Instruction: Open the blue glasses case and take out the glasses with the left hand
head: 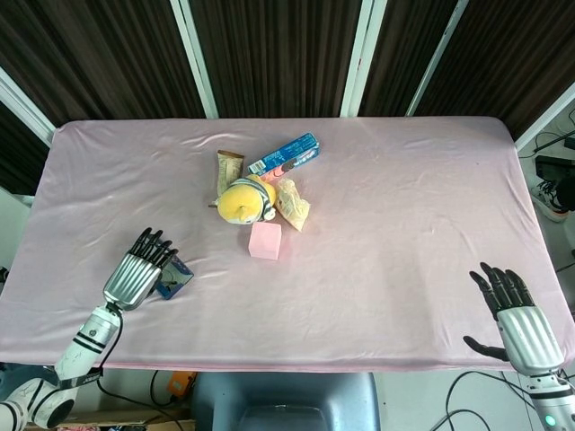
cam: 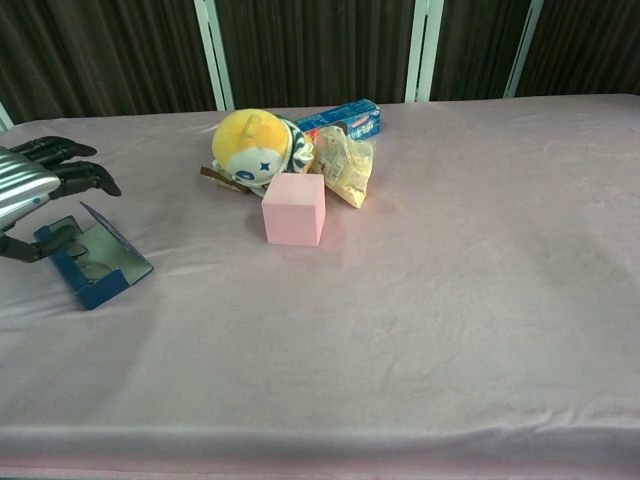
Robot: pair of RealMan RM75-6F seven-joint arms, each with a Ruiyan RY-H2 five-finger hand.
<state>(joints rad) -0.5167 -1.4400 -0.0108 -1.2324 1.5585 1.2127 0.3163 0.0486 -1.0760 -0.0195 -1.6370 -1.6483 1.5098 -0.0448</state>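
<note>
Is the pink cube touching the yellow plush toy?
Cannot tell. In the chest view the pink cube overlaps the yellow plush toy; in the head view only a faint sliver separates them.

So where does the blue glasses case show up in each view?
Head view: blue glasses case lower left, partly under the left robot hand.
Chest view: far left edge, lid up, beside the left robot hand.
Shared landmark: the pink cube, right of the case in both.
</note>
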